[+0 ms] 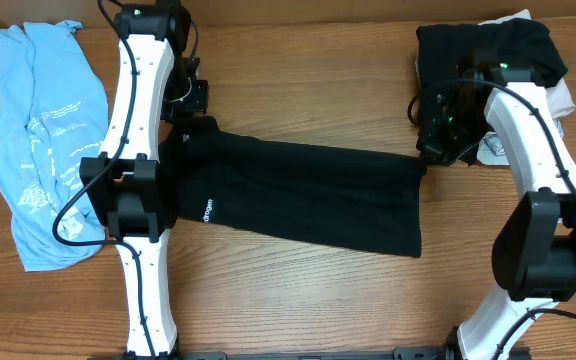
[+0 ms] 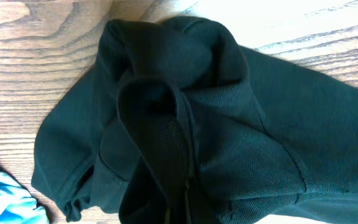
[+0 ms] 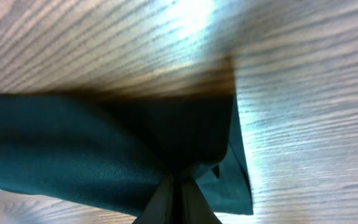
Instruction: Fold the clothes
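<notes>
Cloth lies across the wooden desk [image 1: 298, 290] from one end to the other. At the far left a light blue tee [image 1: 43, 140] with white print is spread loosely and rumpled, well apart from the arms' fingers; a corner of it shows at the lower left of the left wrist view [image 2: 5, 199].

Just right of it, the left gripper [image 1: 184, 128] is closed on the bunched left end of the black T-shirt [image 1: 308, 195]. Its wrist camera sees the fabric [image 2: 185, 124] gathered into folds and drawn to a pinch at the bottom edge, though the fingers themselves are hidden by cloth.

The black T-shirt lies in a long band on the desk between the two arms. Small white lettering [image 1: 208, 212] sits near its left end.

At its upper right corner the right gripper [image 1: 438, 140] is clamped narrowly on the fabric; the right wrist view shows the cloth [image 3: 73, 155] nipped between the closed fingers [image 3: 178, 186].

Behind that arm, at the desk's top right, sits a pile of black and white clothes [image 1: 488, 45].
</notes>
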Robot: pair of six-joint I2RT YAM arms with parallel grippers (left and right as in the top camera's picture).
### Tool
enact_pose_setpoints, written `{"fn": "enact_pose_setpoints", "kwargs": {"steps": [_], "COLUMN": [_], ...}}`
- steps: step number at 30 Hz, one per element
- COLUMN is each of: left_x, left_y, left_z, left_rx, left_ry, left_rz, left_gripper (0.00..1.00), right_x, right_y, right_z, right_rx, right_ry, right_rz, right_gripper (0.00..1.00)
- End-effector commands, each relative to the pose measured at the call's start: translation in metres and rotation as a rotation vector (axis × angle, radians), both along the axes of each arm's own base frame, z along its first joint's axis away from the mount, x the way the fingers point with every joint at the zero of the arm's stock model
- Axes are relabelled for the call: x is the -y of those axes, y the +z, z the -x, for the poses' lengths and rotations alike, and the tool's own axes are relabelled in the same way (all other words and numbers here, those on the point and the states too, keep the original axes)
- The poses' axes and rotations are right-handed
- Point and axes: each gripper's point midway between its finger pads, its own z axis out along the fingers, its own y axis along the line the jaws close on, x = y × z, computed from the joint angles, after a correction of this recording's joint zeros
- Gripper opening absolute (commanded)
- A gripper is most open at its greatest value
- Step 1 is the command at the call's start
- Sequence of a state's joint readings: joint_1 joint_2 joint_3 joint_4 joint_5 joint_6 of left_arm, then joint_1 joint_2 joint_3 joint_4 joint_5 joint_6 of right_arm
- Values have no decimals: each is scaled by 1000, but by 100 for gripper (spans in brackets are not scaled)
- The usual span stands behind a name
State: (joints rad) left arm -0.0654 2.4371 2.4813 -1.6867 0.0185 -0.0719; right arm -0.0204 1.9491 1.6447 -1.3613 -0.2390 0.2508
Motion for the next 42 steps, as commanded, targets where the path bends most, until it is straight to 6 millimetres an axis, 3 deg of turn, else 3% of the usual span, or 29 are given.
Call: {"fn": "enact_pose_setpoints", "kwargs": {"steps": [1,5,8,16,18,19,21,22,24,27,29,33,37,42], "left_x": [1,-7,-12,-19,-20,-19,-20,-20,-22,-29,-41,-53,-63,-67], "left_y": [4,-24,-42,-64,-67,-68,-67,-67,-68,-69,-70,-61,-31,26], "left_z": [3,29,48,78,82,84,84,84,83,79,67,42,13,-25], "left_rx": [0,-135,-229,-358,-376,-381,-383,-383,-380,-362,-309,-207,-74,147], "left_ry": [-15,-38,-32,-27,-27,-28,-28,-28,-30,-39,-33,13,76,114], "left_rz": [6,-18,-25,-41,-41,-42,-42,-44,-55,-96,-152,-162,-141,-92], "left_gripper": [4,4,4,4,46,61,82,97,100,100,100,100,100,100], "right_x": [-6,-9,-9,-7,-6,-6,-6,-6,-6,-5,-5,-9,-12,-12], "right_y": [-1,-19,-22,-22,-36,-44,-52,-55,-60,-62,-63,-69,-81,-97], "right_z": [16,36,47,70,81,88,95,99,102,99,88,73,73,86], "right_rx": [-28,-97,-107,-30,-62,-81,-100,-111,-114,-98,-52,32,55,37], "right_ry": [4,-6,-37,-82,-81,-81,-81,-81,-82,-86,-81,-22,-10,-11], "right_rz": [-5,-4,-1,32,34,35,36,37,37,36,34,29,28,28], "right_gripper": [4,4,4,4,13,16,33,45,59,69,81,94,96,96]}}
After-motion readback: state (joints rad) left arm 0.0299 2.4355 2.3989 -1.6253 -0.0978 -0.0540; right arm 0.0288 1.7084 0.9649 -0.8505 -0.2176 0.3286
